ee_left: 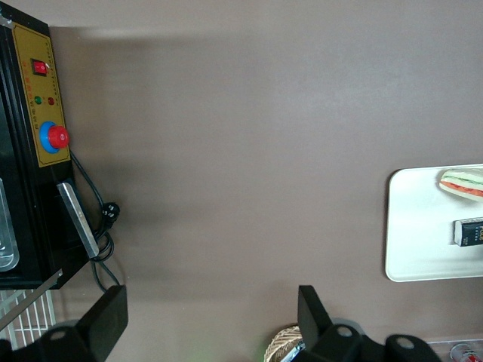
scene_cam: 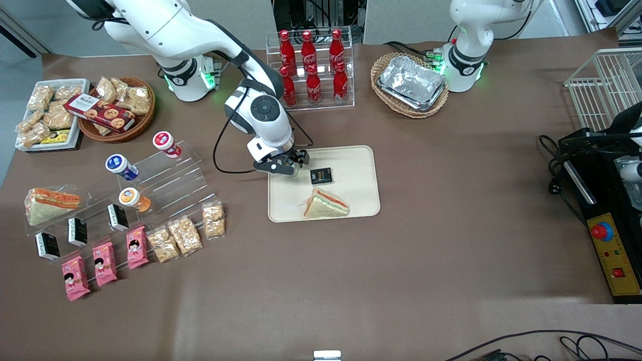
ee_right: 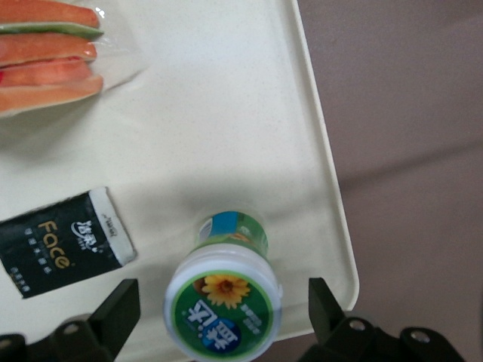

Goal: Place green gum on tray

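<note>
Presently the gripper (scene_cam: 283, 167) hangs over the tray (scene_cam: 356, 165), at the corner nearest the working arm's base. In the right wrist view its fingers (ee_right: 113, 313) stand wide apart, one on each side of the green gum (ee_right: 224, 299), with a clear gap to the bottle on both sides. One green gum is present; it stands upright on the tray just inside the rim, lid upward, and is hidden under the gripper in the front view.

Tray contents besides the gum: one black packet (scene_cam: 321, 176) lettered "Face", lying flat beside the gum, and one wrapped sandwich (scene_cam: 325, 205), nearer the front camera than the packet.

Toward the working arm's end of the table, a clear stepped stand carries three gum bottles: one red-lidded bottle (scene_cam: 166, 144), one blue-lidded bottle (scene_cam: 121, 166) and one orange-lidded bottle (scene_cam: 134, 199). A middle step holds three small black boxes (scene_cam: 77, 231), and a higher one holds a second sandwich (scene_cam: 51, 204). Three pink packets (scene_cam: 105, 263) and three bags of brown snacks (scene_cam: 184, 233) lie on the stand's lowest step.

Six red cola bottles (scene_cam: 312, 65) stand in a clear rack, farther from the front camera than the tray.
</note>
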Controlling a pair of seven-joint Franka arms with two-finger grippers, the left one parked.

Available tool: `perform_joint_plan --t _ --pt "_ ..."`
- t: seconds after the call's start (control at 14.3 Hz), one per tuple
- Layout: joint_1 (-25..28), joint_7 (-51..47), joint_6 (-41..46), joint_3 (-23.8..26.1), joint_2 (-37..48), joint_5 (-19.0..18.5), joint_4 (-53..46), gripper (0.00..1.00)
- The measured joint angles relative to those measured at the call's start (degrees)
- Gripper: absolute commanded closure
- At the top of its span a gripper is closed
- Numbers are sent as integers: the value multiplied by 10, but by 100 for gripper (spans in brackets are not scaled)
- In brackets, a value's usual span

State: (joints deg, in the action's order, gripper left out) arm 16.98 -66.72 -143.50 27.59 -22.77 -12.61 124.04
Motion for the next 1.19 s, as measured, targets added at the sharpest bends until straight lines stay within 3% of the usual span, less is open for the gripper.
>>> perform_joint_plan --t 0.35,0.56,0.63,0.91,1.19 --pt "-9 -1 1 -1 12 -1 -5 0" --pt "-38 32 68 -1 63 -1 -20 0" --pt "-44 52 104 -1 84 11 -29 0" --pt "-74 190 247 -21 171 125 -79 0" --pt "-83 296 359 -97 211 140 -133 0"
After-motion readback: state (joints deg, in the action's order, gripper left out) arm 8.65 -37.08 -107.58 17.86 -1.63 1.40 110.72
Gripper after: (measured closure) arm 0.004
